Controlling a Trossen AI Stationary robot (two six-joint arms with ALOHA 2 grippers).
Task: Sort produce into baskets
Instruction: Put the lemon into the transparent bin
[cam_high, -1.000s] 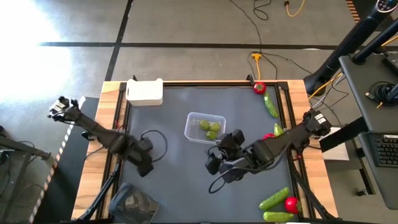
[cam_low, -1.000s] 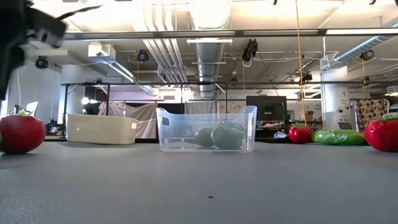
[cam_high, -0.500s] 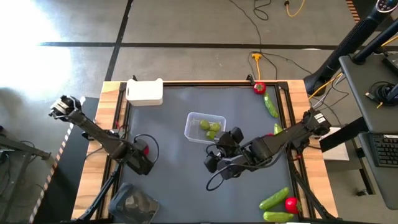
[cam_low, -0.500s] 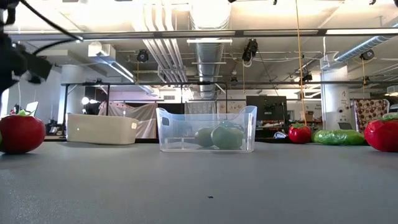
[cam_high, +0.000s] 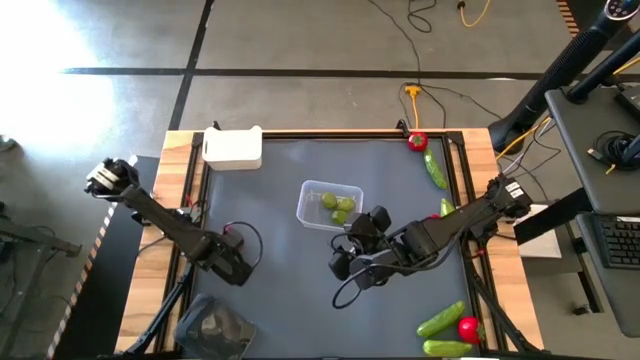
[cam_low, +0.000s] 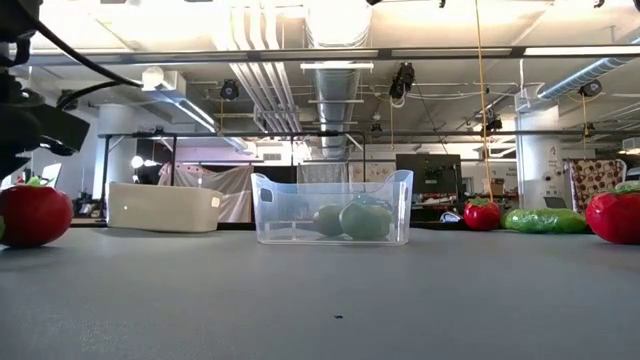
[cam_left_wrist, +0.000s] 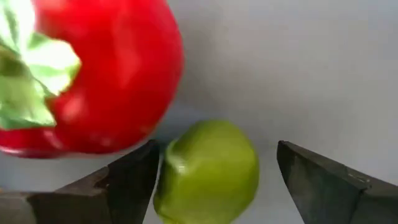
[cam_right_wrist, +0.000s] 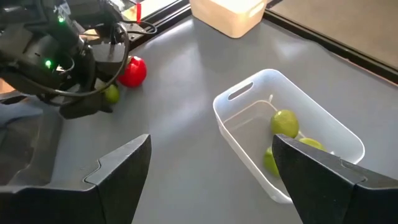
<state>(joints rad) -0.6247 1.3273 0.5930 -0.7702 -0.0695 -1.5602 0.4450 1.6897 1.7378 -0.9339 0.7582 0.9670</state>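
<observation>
Left hand (cam_left_wrist: 211, 180) open around yellow-green fruit (cam_left_wrist: 208, 171), beside tomato (cam_left_wrist: 93, 74)

Overhead and table-level cameras share the clear tub (cam_high: 329, 205); wrist cameras sit closer.

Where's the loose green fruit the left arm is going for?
The green fruit lies on the table's left side, beside a tomato, between the open fingers of the left gripper. The right wrist view shows it there too.

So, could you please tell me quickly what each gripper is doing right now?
Left gripper: open, fingers either side of a yellow-green fruit, not closed on it.
Right gripper: open, empty.
</observation>
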